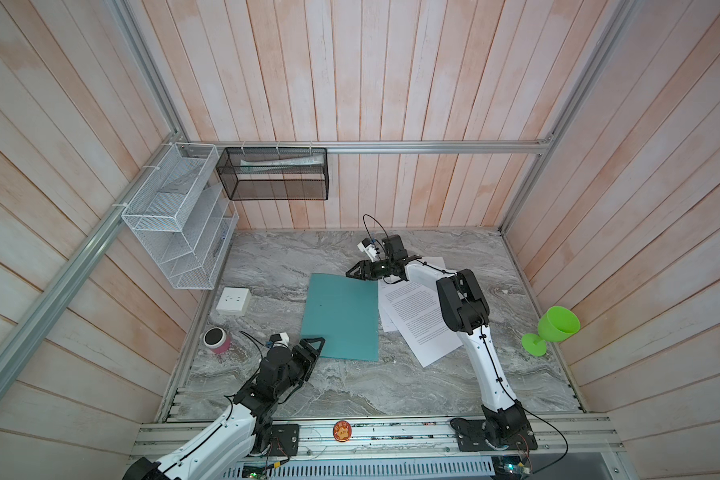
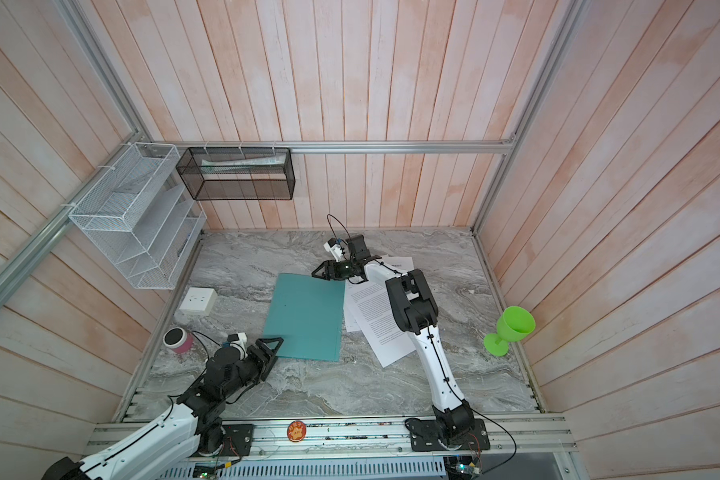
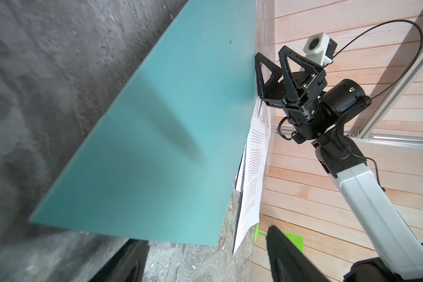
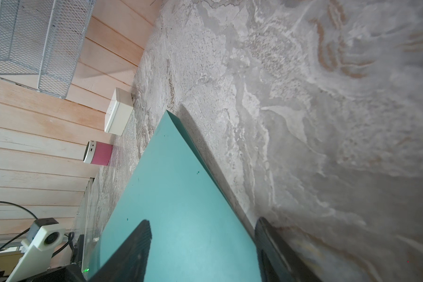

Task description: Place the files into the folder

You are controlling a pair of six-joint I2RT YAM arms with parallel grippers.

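Observation:
The teal folder (image 1: 341,316) (image 2: 306,318) lies shut in the middle of the marble table. The files (image 1: 416,320) (image 2: 375,316), overlapping white printed sheets, lie fanned out against its right edge, partly under my right arm. My left gripper (image 1: 310,357) (image 3: 204,235) stands open at the folder's near left corner, its fingers (image 3: 286,249) apart with nothing between them. At the folder's far right corner my right gripper (image 1: 356,272) (image 4: 203,222) is open too. One of its fingers (image 4: 137,239) hangs over the teal cover (image 4: 181,185), the other just off the edge above the table.
A white wire-mesh rack (image 1: 175,232) and a black mesh basket (image 1: 275,174) hang on the back left walls. A white socket box (image 1: 233,300) and a pink speaker (image 1: 216,340) stand at the table's left edge. A green goblet (image 1: 553,328) stands far right.

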